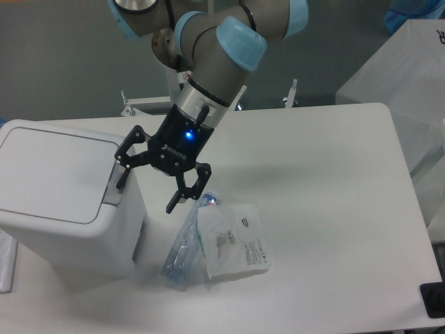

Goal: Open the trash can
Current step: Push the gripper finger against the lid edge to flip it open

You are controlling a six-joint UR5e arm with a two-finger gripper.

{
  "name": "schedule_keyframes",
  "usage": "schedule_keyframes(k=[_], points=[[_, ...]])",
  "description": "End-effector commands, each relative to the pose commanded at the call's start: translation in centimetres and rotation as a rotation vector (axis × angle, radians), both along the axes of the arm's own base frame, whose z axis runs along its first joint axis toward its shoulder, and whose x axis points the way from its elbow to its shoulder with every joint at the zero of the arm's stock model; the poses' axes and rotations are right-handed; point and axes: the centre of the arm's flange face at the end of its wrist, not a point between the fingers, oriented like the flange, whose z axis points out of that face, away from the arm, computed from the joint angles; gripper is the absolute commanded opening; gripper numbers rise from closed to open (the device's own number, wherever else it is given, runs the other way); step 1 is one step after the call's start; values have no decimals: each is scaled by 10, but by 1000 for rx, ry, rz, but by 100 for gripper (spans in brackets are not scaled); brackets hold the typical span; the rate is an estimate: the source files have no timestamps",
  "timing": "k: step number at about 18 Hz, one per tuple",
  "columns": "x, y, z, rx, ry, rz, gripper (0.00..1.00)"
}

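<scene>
The trash can (pixel 62 209) is a large boxy white bin at the left of the table. Its flat white lid (pixel 52 170) lies shut, and a grey push-button tab (pixel 113 189) sits at the rim on its right side. My gripper (pixel 148 188) is open and empty, hanging just right of the bin's upper right edge. One black finger (pixel 125 170) is close above the grey tab; I cannot tell if it touches. The other finger (pixel 182 193) points down toward the table.
A crushed clear plastic bottle (pixel 182 243) and a white flat packet (pixel 233 243) lie on the white table (pixel 327 209) just right of the bin, below the gripper. A white covered object (pixel 403 69) stands at the far right.
</scene>
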Motion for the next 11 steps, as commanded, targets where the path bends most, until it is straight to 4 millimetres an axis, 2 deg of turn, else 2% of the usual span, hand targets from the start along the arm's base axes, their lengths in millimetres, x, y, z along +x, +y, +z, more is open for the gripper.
schedule_keyframes(k=[7,11], points=[[-1,0,3,3,2,3,100],[-10,-3,9,11,11,18,100]])
